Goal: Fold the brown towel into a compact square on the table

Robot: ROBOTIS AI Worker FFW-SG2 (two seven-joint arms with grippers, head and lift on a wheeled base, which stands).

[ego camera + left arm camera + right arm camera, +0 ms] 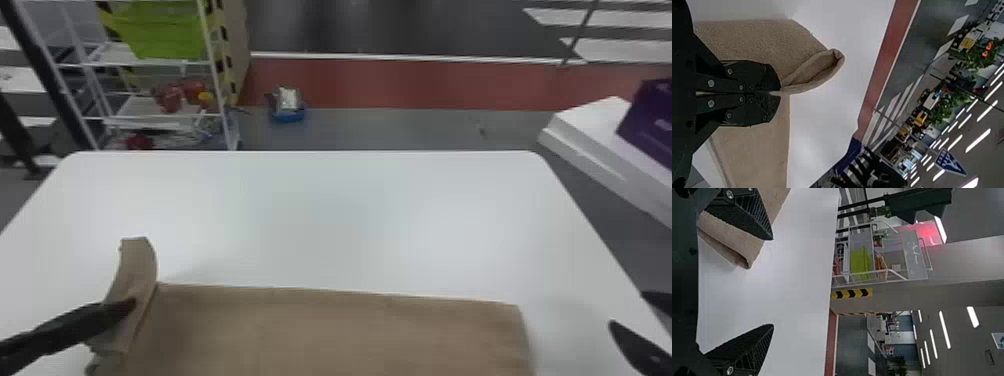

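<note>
So we've got our left gripper point(131, 306) pinching the brown towel point(325, 335), a flap poking out past its fingertips and the rest lying on the white table point(350, 215) to its right. Our right gripper point(626, 309) is wide open, holding nothing, towel's other end to its left.

The head view looks forward and down over the table point(350, 215). Both wrist views look from closer, past its edge; all share the brown towel point(325, 332).

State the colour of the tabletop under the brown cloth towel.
The smooth, round-cornered tabletop is plain white, seen best in the head view.
</note>
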